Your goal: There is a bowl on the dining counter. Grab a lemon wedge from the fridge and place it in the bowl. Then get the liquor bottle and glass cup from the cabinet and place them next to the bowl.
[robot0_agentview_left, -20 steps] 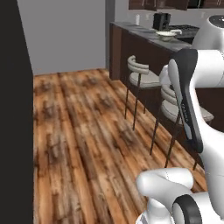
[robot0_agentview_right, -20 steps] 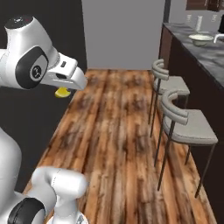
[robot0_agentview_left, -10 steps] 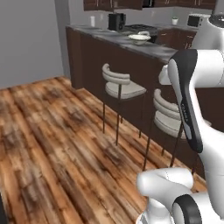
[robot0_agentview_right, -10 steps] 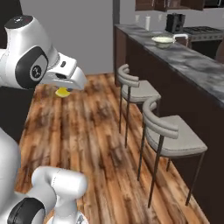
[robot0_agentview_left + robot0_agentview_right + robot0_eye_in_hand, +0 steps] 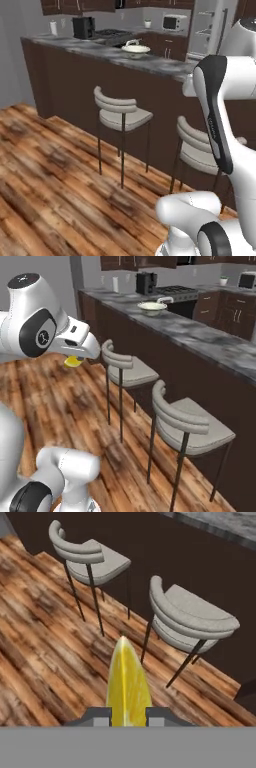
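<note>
lemon wedge [image 5: 128,684]: yellow, pinched upright between my two fingertips, thin edge toward the hand camera; in the right base view it shows as a yellow bit [image 5: 73,361] under my hand.
gripper [image 5: 128,715]: nearly closed, clamped on the lemon wedge, held in the air over the wood floor, well short of the surface.
bowl [image 5: 135,49]: pale, shallow, sits on the dining counter top, well apart from my gripper; also seen in the right base view [image 5: 152,306].
dining counter [image 5: 150,62]: grey marbled surface, dark brown front, runs across the left base view; right base view has it along the right side [image 5: 200,336].
stools: two pale round-backed ones against the counter front, near one [image 5: 192,619] and far one [image 5: 90,559] below my gripper in the hand view; side by side, apart.
fridge [image 5: 210,30]: pale, behind the counter, top right of the left base view.
floor [image 5: 55,195]: brown wood planks.
back counter: dark appliance [image 5: 83,27] and microwave [image 5: 174,22] on it, too small for more detail.
</note>
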{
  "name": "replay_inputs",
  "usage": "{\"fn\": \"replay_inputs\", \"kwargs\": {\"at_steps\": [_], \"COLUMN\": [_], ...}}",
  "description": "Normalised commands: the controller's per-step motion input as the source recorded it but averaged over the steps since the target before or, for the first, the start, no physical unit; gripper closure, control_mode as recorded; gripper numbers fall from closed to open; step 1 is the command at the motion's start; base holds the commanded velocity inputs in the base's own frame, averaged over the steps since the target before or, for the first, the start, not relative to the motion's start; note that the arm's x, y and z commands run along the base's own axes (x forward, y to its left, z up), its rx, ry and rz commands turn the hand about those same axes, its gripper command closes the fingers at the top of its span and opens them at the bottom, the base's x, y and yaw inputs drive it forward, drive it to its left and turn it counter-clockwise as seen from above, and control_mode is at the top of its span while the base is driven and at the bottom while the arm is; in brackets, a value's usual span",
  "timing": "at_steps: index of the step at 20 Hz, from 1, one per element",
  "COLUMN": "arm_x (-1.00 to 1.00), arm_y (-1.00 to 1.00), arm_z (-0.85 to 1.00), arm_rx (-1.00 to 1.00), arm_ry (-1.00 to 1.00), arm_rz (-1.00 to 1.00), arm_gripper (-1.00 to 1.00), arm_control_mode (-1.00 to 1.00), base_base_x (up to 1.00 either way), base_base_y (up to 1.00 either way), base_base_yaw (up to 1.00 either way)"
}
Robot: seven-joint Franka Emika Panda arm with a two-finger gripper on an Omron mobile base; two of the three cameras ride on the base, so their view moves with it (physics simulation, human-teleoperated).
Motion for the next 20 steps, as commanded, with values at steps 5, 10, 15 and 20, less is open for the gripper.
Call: {"fn": "replay_inputs", "kwargs": {"at_steps": [5, 10, 15, 20], "arm_x": [0.0, 0.0, 0.0, 0.0], "arm_y": [0.0, 0.0, 0.0, 0.0], "arm_z": [0.0, 0.0, 0.0, 0.0], "arm_rx": [0.0, 0.0, 0.0, 0.0], "arm_ry": [0.0, 0.0, 0.0, 0.0], "arm_rz": [0.0, 0.0, 0.0, 0.0], "arm_gripper": [1.0, 1.0, 1.0, 1.0], "arm_control_mode": [1.0, 1.0, 1.0, 1.0], "base_base_x": [0.69, 0.66, 0.66, 0.62], "base_base_y": [1.0, 1.0, 1.0, 1.0], "base_base_yaw": [-0.43, -0.42, -0.43, -0.42]}}
